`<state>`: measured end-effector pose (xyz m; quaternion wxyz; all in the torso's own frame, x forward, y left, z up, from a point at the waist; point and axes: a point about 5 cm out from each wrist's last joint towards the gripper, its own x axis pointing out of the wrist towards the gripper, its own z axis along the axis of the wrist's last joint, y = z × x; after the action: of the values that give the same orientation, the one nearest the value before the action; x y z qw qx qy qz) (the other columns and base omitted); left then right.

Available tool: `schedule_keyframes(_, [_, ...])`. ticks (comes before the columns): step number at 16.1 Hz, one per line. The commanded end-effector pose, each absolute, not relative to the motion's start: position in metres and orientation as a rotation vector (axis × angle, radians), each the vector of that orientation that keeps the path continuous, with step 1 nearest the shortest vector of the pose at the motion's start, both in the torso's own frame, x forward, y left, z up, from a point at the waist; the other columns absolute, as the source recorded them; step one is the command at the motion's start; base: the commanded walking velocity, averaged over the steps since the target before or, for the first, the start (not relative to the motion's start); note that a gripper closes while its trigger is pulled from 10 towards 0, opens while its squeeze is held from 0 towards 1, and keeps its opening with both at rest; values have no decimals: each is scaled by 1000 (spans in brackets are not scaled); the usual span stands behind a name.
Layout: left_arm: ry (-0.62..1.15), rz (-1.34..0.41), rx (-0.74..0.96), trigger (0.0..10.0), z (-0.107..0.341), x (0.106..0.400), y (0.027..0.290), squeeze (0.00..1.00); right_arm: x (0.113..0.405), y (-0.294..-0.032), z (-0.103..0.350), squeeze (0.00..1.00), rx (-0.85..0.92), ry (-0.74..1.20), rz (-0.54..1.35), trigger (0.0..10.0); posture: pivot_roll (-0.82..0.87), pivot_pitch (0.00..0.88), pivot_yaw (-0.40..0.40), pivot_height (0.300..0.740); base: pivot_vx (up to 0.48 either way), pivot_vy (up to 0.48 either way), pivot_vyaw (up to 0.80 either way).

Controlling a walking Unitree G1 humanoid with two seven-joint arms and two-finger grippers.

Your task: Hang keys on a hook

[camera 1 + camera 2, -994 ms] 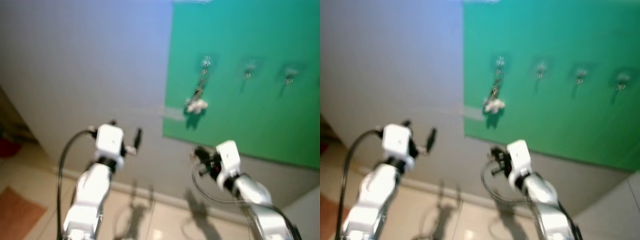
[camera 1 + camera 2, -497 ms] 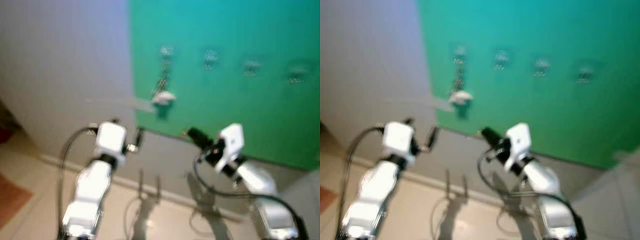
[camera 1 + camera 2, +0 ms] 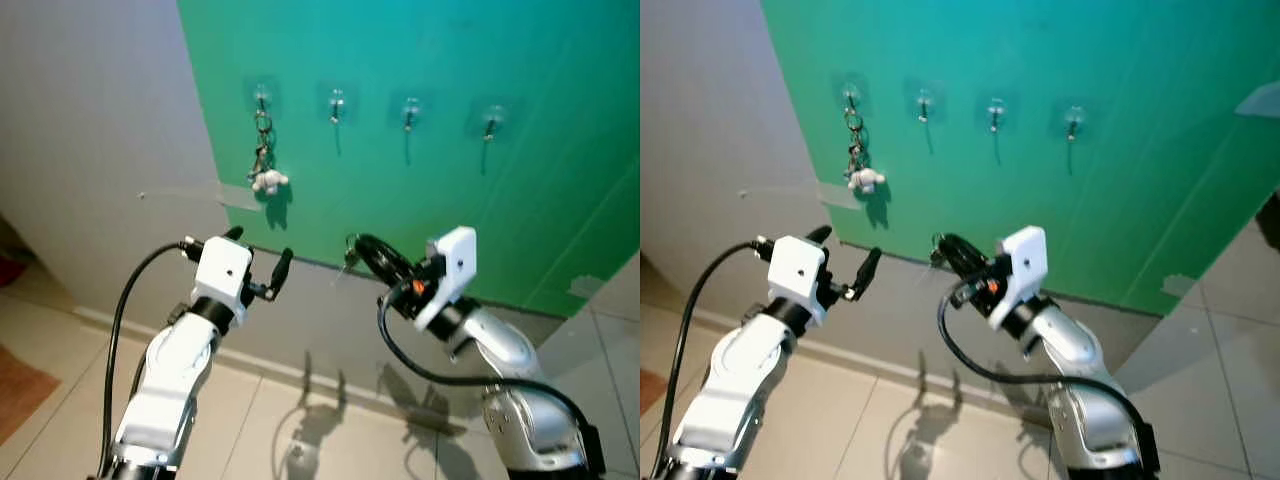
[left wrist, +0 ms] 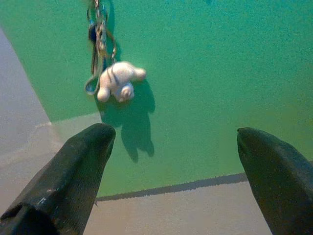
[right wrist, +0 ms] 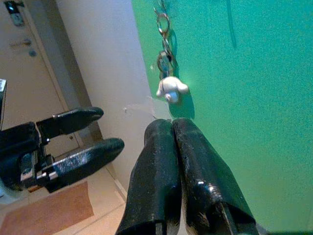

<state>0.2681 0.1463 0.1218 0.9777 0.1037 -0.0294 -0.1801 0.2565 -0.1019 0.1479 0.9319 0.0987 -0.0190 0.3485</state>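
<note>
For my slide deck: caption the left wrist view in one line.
Open left end effector faces a green board where keys with a white plush charm hang.

Green board (image 3: 500, 220); grey wall (image 3: 90, 130); white charm (image 3: 266, 181) on silver keys (image 3: 262, 150) — black fingers (image 4: 73, 181); pale tiles (image 3: 300, 420).

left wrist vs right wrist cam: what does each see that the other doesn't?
Left wrist alone: its own two black fingers spread wide, and the grey strip of wall below the green board's lower edge.

Right wrist alone: its two black fingers pressed together, the left gripper open off to one side, a beige door and an orange floor mat.

Both: the green wall board and the metal keyring with a small white figure charm hanging against it.
</note>
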Motion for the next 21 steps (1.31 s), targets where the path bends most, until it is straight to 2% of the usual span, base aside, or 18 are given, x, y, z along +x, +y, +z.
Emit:
schedule_keyframes(1, [-73,-384,230,10000,130,270,147,0,265,-96,162,0,222,-80,715,10000,20,0,15,740,0,0,0])
schedule_keyframes(5, [-97,-408,249,10000,139,274,148,0,291,-83,181,0,215,-126,721,10000,29,0,19,740,0,0,0])
schedule_keyframes(9, [-119,-419,248,10000,149,278,150,0,328,-73,200,0,197,-147,644,10000,44,0,16,740,0,0,0])
schedule_keyframes(21, [-148,-497,201,10000,157,268,142,0,354,-72,223,0,281,-249,527,10000,74,0,-1,740,0,0,0])
